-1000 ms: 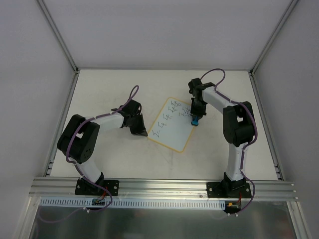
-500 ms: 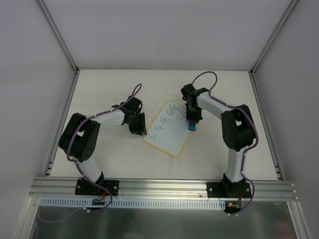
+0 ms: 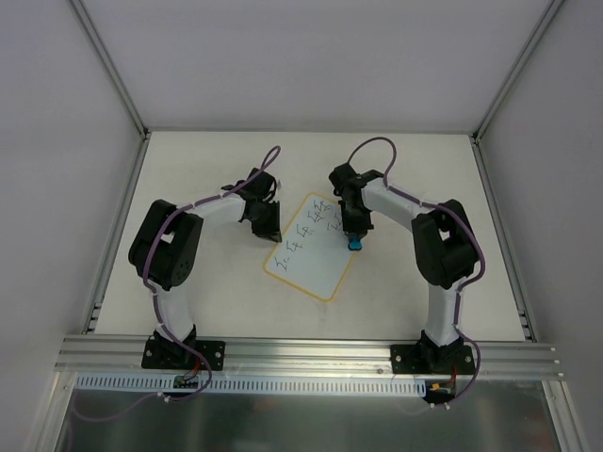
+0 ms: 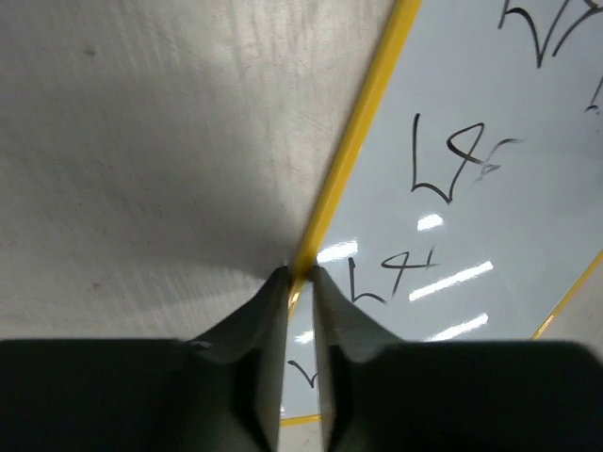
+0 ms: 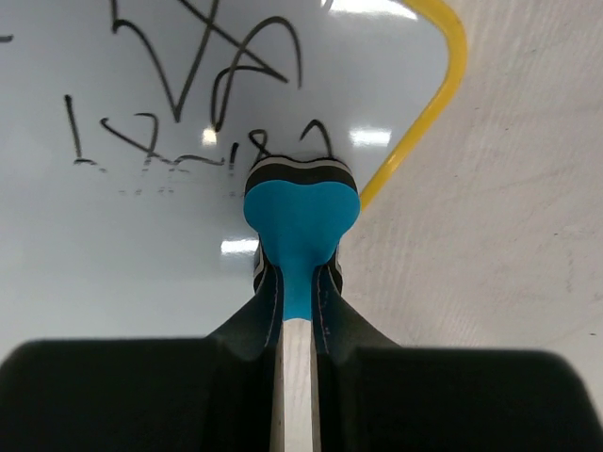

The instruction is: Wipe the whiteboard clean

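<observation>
The whiteboard [image 3: 311, 250] lies tilted on the table, with a yellow border and dark scribbles along its far side. My left gripper [image 3: 270, 229] is at its left edge. In the left wrist view the whiteboard [image 4: 471, 169] has its yellow rim pinched between the nearly closed jaws of my left gripper [image 4: 300, 275]. My right gripper [image 3: 354, 235] is shut on a blue eraser [image 3: 354, 243] and presses it on the board's right corner. In the right wrist view the eraser [image 5: 301, 212] in my right gripper [image 5: 300, 273] sits on the whiteboard [image 5: 141, 245] just below the scribbles.
The off-white tabletop [image 3: 207, 292] is walled at the back and both sides. An aluminium rail [image 3: 301, 353] runs along the near edge, where both arm bases stand. Purple cables loop above each wrist.
The whiteboard has slid left and turned a little with my left gripper on its edge. The right gripper with the eraser has moved left across the board's right corner.
</observation>
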### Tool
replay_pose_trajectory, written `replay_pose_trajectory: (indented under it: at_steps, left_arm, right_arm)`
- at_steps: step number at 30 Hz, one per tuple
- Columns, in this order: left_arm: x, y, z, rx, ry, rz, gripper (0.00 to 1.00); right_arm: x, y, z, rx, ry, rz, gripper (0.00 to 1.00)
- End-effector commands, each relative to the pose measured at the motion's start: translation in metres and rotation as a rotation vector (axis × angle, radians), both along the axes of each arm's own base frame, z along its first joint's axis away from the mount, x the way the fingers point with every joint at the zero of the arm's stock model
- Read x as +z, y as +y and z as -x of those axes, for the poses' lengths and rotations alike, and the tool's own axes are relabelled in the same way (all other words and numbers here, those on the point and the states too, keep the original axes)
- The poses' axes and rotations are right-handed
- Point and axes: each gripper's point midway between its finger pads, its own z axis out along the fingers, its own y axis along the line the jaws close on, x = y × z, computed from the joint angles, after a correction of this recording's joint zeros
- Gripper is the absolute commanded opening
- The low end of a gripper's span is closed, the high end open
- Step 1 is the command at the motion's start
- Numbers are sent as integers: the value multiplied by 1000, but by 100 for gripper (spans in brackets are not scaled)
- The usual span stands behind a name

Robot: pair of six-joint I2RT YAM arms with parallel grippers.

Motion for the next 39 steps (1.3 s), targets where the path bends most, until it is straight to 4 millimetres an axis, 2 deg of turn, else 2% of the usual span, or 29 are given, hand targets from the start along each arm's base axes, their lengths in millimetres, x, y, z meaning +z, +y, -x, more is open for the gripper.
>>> replay_pose_trajectory:
  at_steps: [1, 3, 5, 6, 8, 9, 11, 12, 13, 15, 16, 17, 20, 23, 24, 27, 28, 30, 31, 33, 35, 39]
  left_arm:
    - [-31, 10, 29, -26, 102, -75, 7]
    - [-39, 14, 44, -1, 153, -80, 0]
    - [-40, 16, 55, 14, 180, -75, 0]
    - [-46, 22, 67, 21, 205, -89, 0]
    - [-46, 27, 76, 29, 211, -103, 0]
    - [-50, 33, 84, 33, 226, -116, 0]
    - [-51, 38, 91, 33, 230, -127, 0]
    - [-51, 41, 94, 35, 232, -134, 0]
    - [-51, 42, 96, 37, 233, -138, 0]
    - [-51, 45, 97, 41, 230, -151, 0]
    - [-50, 46, 96, 44, 224, -153, 0]
    - [-50, 47, 97, 45, 224, -158, 0]
    - [-51, 49, 98, 47, 226, -170, 0]
    - [-53, 51, 99, 53, 236, -180, 0]
    - [-54, 52, 100, 53, 239, -184, 0]
    - [-55, 53, 100, 58, 248, -191, 0]
    - [-55, 53, 101, 56, 250, -193, 0]
    - [-55, 53, 99, 59, 246, -195, 0]
    - [-54, 53, 99, 58, 244, -194, 0]
    - [-54, 53, 100, 57, 245, -192, 0]
    - [-54, 52, 99, 54, 248, -189, 0]
    - [-54, 50, 100, 49, 253, -184, 0]
  right_arm:
    - [-24, 31, 18, 53, 72, -55, 0]
    - [-24, 40, 20, 69, 72, -60, 0]
    - [-23, 53, 24, 103, 65, -64, 0]
    - [-20, 61, 22, 116, 55, -75, 0]
    - [-18, 75, 22, 135, 52, -97, 0]
    - [-21, 79, 23, 140, 62, -99, 0]
    - [-15, 97, 15, 157, 45, -132, 0]
    - [-22, 101, 18, 168, 70, -113, 0]
    - [-12, 112, 7, 179, 38, -127, 0]
    - [-13, 115, 3, 186, 46, -101, 0]
    - [-21, 114, 1, 183, 60, -77, 0]
    - [-15, 121, -8, 186, 38, -87, 0]
    - [-15, 118, -15, 189, 34, -44, 0]
    - [-15, 98, -19, 159, 43, 5, 0]
    - [-22, 87, -13, 138, 68, 24, 0]
    - [-20, 51, -17, 53, 84, 48, 0]
    - [-26, 26, -15, 8, 107, 83, 0]
    - [-25, 3, -14, -41, 119, 101, 0]
    - [-25, -17, -13, -87, 128, 115, 0]
    - [-21, -38, -17, -147, 128, 116, 0]
    - [-23, -43, -16, -163, 142, 102, 0]
    - [-21, -39, -22, -181, 132, 88, 0]
